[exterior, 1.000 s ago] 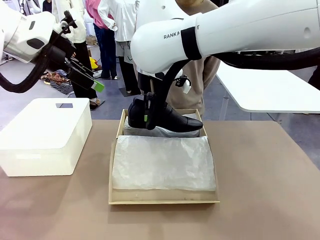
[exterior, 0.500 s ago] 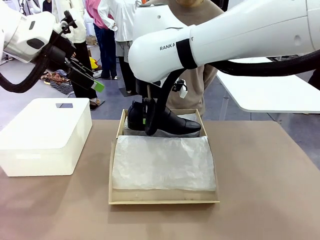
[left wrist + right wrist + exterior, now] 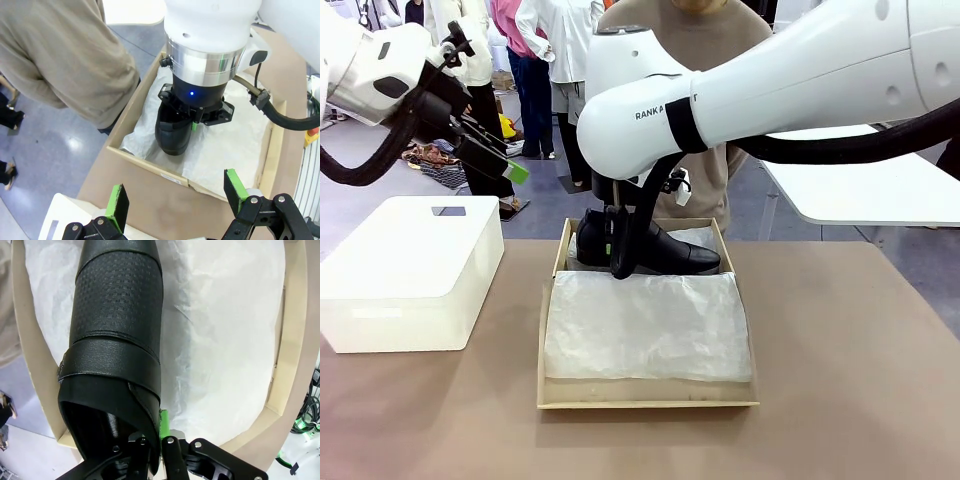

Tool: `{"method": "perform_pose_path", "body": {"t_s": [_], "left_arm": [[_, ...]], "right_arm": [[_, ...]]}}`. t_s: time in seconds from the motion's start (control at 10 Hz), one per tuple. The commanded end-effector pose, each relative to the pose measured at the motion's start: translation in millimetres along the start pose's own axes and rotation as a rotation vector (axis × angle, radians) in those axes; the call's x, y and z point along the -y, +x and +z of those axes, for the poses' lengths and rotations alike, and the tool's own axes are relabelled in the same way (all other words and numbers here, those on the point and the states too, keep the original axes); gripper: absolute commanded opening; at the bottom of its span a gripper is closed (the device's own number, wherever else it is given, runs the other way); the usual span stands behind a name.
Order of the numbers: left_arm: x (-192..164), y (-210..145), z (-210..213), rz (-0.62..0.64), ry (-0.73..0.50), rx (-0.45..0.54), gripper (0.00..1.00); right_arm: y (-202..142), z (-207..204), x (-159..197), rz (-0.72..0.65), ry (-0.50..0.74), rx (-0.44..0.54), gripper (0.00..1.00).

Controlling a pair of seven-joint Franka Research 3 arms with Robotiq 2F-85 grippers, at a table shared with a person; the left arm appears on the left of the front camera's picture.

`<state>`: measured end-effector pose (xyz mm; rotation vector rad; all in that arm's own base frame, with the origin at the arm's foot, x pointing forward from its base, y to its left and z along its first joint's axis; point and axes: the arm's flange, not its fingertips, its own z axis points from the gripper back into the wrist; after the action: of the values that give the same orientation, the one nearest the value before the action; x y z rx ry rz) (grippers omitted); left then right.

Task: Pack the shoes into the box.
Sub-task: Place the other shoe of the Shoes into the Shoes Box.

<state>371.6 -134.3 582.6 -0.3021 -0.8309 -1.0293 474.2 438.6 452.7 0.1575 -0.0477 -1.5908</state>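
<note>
**One shoe in my right gripper, low in the far part of the box**

My right gripper (image 3: pixel 161 429) is closed almost fully. It pinches the leather edge of the opening of a black shoe (image 3: pixel 117 315), near the heel end. One finger is inside the shoe and the other is outside, with a green pad against the leather. In the right wrist view the shoe hangs along my fingers, and I see its strap across the top and the textured leather toward the toe.

In the front view the shoe lies about level, low between the walls of the far part of the tan cardboard box (image 3: pixel 640 403). Its pointed toe goes to my right and its heel to my left. Under it is white tissue paper (image 3: pixel 645 325), which also covers the near part of the box. I cannot tell if the sole touches the paper.

My left gripper (image 3: pixel 175 197) is wide open and holds nothing. It hangs in the air above the white plastic bin (image 3: pixel 410 270), which stands on the table (image 3: pixel 860 380) to the left of the box.

A person (image 3: pixel 710 40) in a beige top stands just behind the far wall of the box.
</note>
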Motion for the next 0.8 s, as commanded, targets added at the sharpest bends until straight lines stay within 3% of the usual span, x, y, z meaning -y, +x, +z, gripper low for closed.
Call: {"method": "perform_pose_path", "body": {"t_s": [0.0,0.7], "left_arm": [[-2,-2,-1,-0.008,-0.018,0.018,1.00],[-2,-2,-1,-0.008,-0.018,0.018,1.00]], "right_arm": [[-11,-1,-5,-0.030,0.034,0.009,0.00],[-15,-30,-11,-0.015,-0.005,-0.003,0.00]]}}
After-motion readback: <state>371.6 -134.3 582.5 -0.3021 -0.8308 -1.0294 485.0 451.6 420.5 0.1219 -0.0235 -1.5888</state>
